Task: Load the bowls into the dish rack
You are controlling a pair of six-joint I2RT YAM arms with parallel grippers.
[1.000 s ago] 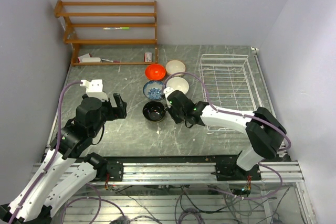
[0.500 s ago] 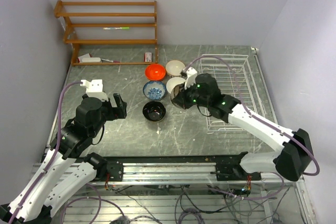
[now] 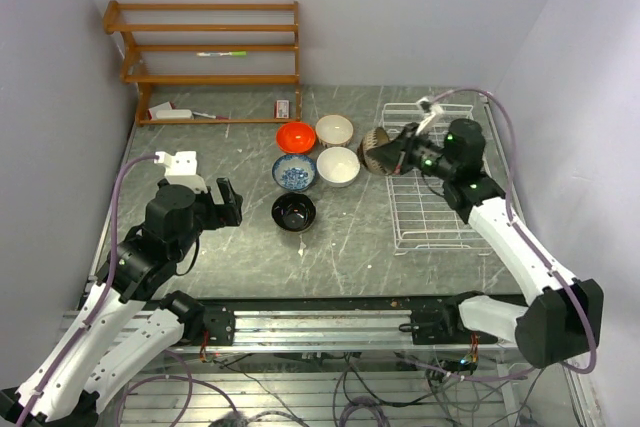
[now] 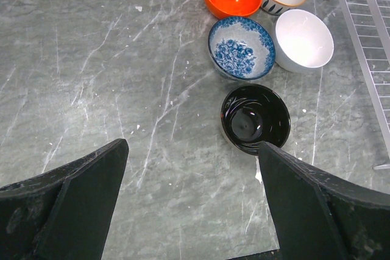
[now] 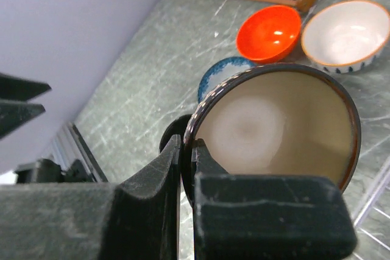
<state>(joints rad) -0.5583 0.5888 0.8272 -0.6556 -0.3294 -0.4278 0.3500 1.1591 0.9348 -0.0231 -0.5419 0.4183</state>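
My right gripper [image 3: 396, 152] is shut on the rim of the brown bowl with tan inside [image 3: 376, 152], held tilted in the air at the left edge of the white wire dish rack [image 3: 465, 147]; the wrist view shows the bowl [image 5: 274, 126] pinched between the fingers [image 5: 207, 153]. On the table sit the orange-red bowl [image 3: 295, 136], cream bowl [image 3: 334, 129], white bowl [image 3: 338, 166], blue-and-white bowl [image 3: 293, 173] and glossy black bowl [image 3: 293, 212]. My left gripper [image 4: 189, 211] is open and empty, above the table near the black bowl [image 4: 255, 117].
A brown wooden shelf unit [image 3: 205, 57] stands at the back left with small items on its bottom shelf. Walls close in on the left, back and right. The dish rack holds nothing that I can see.
My right arm has lifted the brown bowl from beside the black bowl and swung it right and back, up to the rack's left edge. The left arm has not moved.
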